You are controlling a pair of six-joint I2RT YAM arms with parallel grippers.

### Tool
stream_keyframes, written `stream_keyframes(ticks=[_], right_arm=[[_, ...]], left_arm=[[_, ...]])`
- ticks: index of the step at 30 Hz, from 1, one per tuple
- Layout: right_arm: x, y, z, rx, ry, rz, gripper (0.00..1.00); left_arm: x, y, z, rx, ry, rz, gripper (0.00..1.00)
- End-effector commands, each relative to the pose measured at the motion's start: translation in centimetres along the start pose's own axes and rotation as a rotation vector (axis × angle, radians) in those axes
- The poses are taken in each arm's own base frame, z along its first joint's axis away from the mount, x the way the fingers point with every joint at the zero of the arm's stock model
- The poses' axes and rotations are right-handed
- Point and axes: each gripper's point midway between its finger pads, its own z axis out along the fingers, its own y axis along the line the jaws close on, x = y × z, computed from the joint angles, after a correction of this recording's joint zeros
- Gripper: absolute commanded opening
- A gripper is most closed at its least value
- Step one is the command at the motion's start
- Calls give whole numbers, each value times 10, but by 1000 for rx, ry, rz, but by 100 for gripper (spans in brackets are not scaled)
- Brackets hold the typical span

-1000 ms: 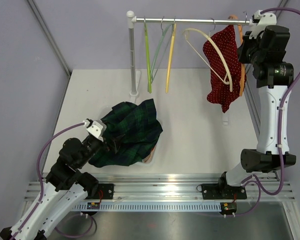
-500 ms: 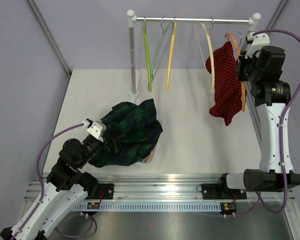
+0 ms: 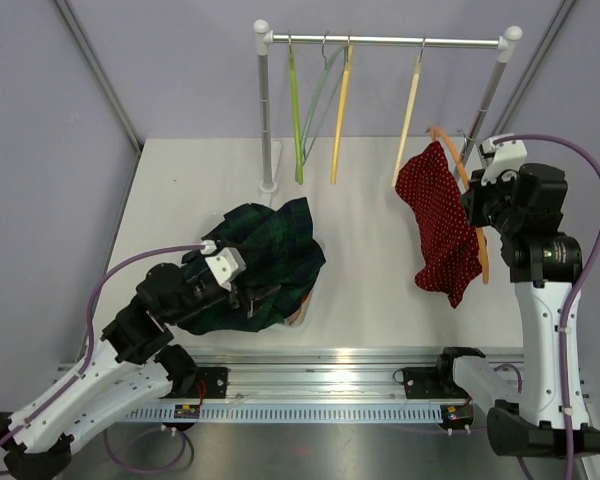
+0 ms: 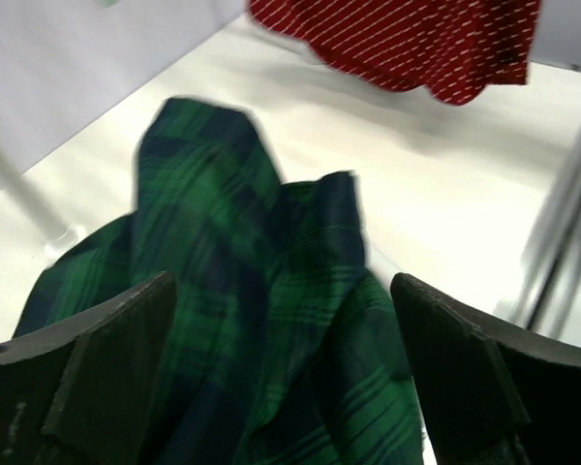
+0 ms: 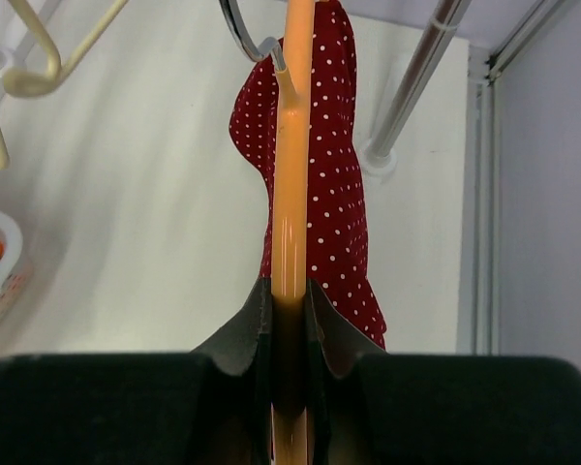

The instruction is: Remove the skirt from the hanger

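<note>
top external view, from the left: the left gripper lies low over a heap of green plaid cloth on the near-left part of the table, its jaws spread wide. the left wrist view shows both fingers well apart, with plaid folds between and below them and nothing gripped. the heap's near edge comes close to the table's front edge. right of the heap runs a broad strip of bare white table, open from front to back. behind it the rack rail carries green hangers, a yellow hanger and a cream hanger, all bare. further right the red dotted skirt is draped on the orange hanger, which is off the rail and in front of the rack's right post. the right gripper pinches the hanger's bar, jaws pressed onto it, as the right wrist view shows plainly. the skirt's hem hangs near the table's right edge, with the purple wall close beside the right arm
</note>
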Motion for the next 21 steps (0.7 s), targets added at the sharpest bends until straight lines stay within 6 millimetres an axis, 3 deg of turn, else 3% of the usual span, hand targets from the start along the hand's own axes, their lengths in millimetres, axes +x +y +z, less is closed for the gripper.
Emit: stream_keyframes(ticks=[1, 3, 4, 5, 7, 9, 13, 14, 17, 19, 21], right_arm=[[-17, 15, -18, -62, -112, 26, 0], [-6, 23, -18, -100, -94, 46, 0], [-5, 26, -21, -109, -97, 60, 0], [0, 31, -19, -133, -84, 71, 0], [3, 37, -21, -154, -86, 101, 0], [7, 43, -21, -184, -92, 137, 0], [12, 52, -22, -242, -87, 209, 0], [11, 54, -22, -252, -91, 225, 0], [10, 55, -25, -268, -98, 283, 0], [10, 57, -26, -278, -101, 297, 0], [11, 57, -24, -283, -98, 305, 0]], left_arm=[[-52, -17, 10, 59, -109, 82, 99], [-62, -30, 27, 69, -98, 105, 99], [-63, -28, 34, 30, -85, 108, 99], [-70, -45, 50, 62, -77, 108, 99], [-79, -58, 65, 40, -80, 94, 97], [-85, -70, 97, 14, -79, 56, 94], [-79, -105, 152, 36, -74, -106, 89], [-69, -117, 173, 50, -69, -148, 89], [-67, -141, 196, 100, -117, -235, 88], [-49, -162, 209, 138, -106, -249, 88], [-52, -173, 216, 163, -144, -265, 88]])
